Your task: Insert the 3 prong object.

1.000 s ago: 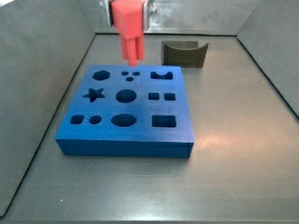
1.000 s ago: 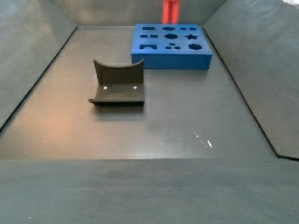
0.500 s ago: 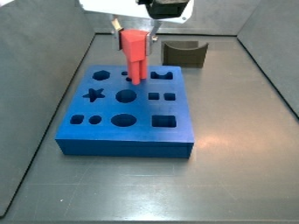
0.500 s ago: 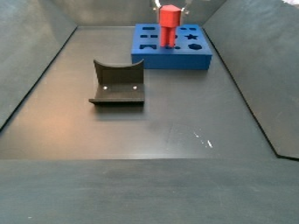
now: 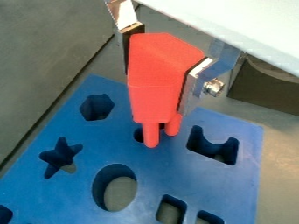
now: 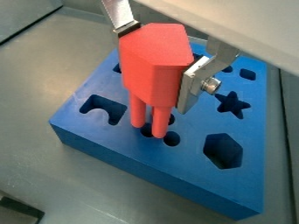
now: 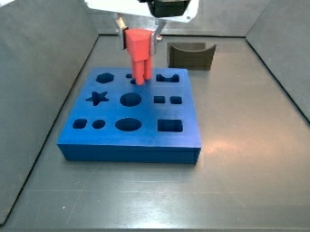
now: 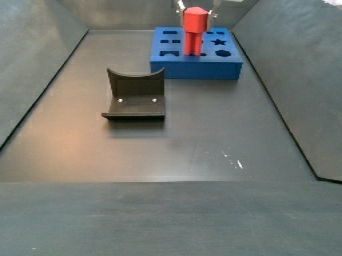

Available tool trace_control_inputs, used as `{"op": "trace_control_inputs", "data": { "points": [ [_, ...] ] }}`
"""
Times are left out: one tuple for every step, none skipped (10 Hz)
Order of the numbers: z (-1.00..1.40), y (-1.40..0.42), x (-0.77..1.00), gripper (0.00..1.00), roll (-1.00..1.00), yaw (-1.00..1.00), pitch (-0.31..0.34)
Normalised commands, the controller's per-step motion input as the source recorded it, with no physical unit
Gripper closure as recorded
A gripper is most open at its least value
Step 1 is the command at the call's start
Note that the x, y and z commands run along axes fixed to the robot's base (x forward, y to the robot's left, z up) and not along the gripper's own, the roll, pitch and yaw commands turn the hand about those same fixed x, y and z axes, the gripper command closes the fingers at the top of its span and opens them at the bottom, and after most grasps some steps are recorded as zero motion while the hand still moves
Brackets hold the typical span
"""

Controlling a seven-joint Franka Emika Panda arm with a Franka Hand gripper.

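The 3 prong object (image 5: 158,77) is a red-pink block with round prongs pointing down. My gripper (image 5: 159,52) is shut on its body, silver fingers (image 5: 200,80) on both sides. In both wrist views the prong tips are beside the small round holes in the blue board (image 5: 70,121), not in them. It also shows in the wrist view (image 6: 152,66) over the board (image 6: 117,144). In both side views the object (image 7: 140,50) (image 8: 194,28) stands upright on the board (image 7: 121,145) (image 8: 201,68), under the gripper (image 7: 140,36).
The board has several shaped holes: a star (image 7: 100,97), a hexagon (image 6: 222,149), an arch (image 5: 214,144), an oval (image 5: 114,186) and squares. A dark grey curved block (image 7: 191,54) (image 8: 134,95) lies on the grey floor beside the board. Grey walls enclose the floor.
The gripper came down from above with the object over the last second. In the last half second it has hardly moved, and the prongs stay beside the board's holes.
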Motion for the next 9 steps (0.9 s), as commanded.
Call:
{"op": "trace_control_inputs", "data": {
  "points": [
    [-0.13,-0.01,-0.25,1.00,0.03,0.00,0.000],
    [-0.18,0.00,-0.27,1.00,0.03,0.00,0.011],
    [-0.21,0.16,-0.21,1.00,0.03,0.00,0.011],
    [-0.27,0.19,-0.06,1.00,0.01,0.00,0.000],
    [-0.40,0.07,0.10,1.00,0.00,0.03,0.010],
    [-0.49,0.00,0.23,1.00,0.00,0.05,0.000],
    [-0.47,-0.13,0.28,1.00,0.00,0.04,0.014],
    [-0.43,-0.19,0.22,1.00,-0.01,0.02,0.007],
    [-0.43,-0.17,0.13,1.00,-0.01,0.03,0.000]
  ]
}}
